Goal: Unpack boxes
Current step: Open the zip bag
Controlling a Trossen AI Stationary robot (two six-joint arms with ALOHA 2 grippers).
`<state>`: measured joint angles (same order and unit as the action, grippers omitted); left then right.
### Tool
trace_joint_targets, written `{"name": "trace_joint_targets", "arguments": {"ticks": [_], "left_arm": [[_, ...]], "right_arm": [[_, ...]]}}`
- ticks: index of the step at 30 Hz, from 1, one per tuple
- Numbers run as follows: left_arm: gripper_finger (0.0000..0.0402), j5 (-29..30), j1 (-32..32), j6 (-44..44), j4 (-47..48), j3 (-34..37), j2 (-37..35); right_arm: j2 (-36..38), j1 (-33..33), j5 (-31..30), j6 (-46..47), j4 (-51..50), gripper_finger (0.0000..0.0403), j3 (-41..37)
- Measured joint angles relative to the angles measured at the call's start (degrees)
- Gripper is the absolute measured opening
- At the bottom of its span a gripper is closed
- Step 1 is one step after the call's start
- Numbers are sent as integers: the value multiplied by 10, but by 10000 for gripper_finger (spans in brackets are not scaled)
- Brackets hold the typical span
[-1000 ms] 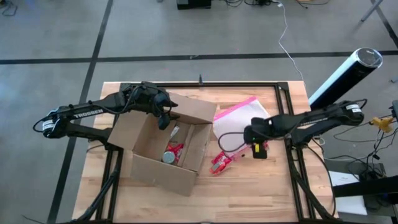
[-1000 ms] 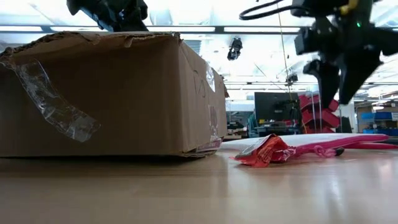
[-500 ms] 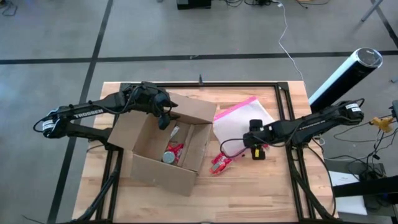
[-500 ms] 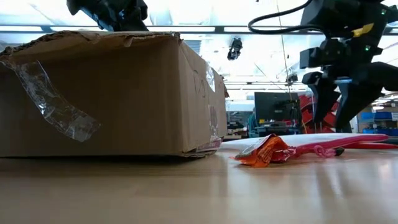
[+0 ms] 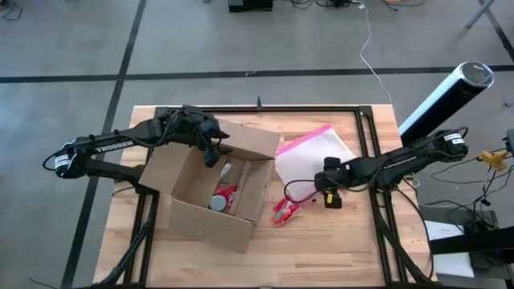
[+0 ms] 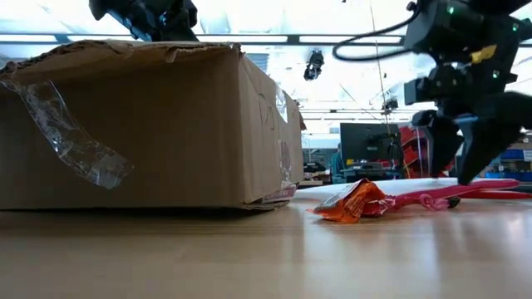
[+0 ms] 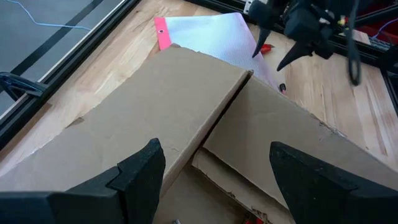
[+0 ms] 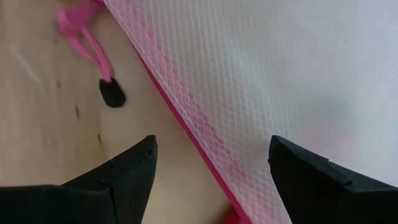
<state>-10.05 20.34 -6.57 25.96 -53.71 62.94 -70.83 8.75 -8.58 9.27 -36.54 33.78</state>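
The brown cardboard box point(image 5: 205, 218) stands open on the table's left half, its flaps up and loose clear tape point(image 6: 71, 141) hanging off one corner. A red wrapper point(image 5: 229, 193) and a round silvery item point(image 5: 218, 203) lie on its floor. My left gripper point(image 5: 210, 154) hangs open above the box's far flap point(image 7: 186, 106). My right gripper point(image 5: 331, 193) is open and points down, low over the near pink edge point(image 8: 186, 134) of the translucent zip pouch point(image 5: 309, 152). One finger stands on each side of that edge. Whether they touch it does not show.
A crumpled red packet point(image 5: 283, 210) lies on the wood between the box and the pouch, with the pouch's pink pull cord point(image 8: 87, 37) beside it. A white-and-black cylinder point(image 5: 446, 95) stands off the table's far right corner. Bare wood lies along the near edge.
My right gripper has come down from well above the table to just over the pouch's near edge, still open.
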Motion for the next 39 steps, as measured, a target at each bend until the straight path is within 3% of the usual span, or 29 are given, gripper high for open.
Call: {"name": "trace_joint_targets", "arguments": {"ticks": [7, 12, 16, 23, 34, 39], "left_arm": [[274, 0, 0, 0, 0, 0, 0], [274, -1, 0, -6, 3, 0, 0], [274, -1, 0, -12, 3, 0, 0], [274, 0, 0, -10, 2, 0, 0], [274, 0, 0, -10, 2, 1, 0], [274, 0, 0, -10, 2, 1, 0]], "right_arm": [[-95, 0, -28, -2, 24, 283, 8], [-141, 1, -41, 1, 19, 257, 29], [-143, 1, -46, 1, 22, 188, 44], [-145, -1, -56, 2, 29, 15, 70], [-118, 0, -47, 56, -71, 1, 134], [-81, 0, -72, 69, -141, 0, 188]]}}
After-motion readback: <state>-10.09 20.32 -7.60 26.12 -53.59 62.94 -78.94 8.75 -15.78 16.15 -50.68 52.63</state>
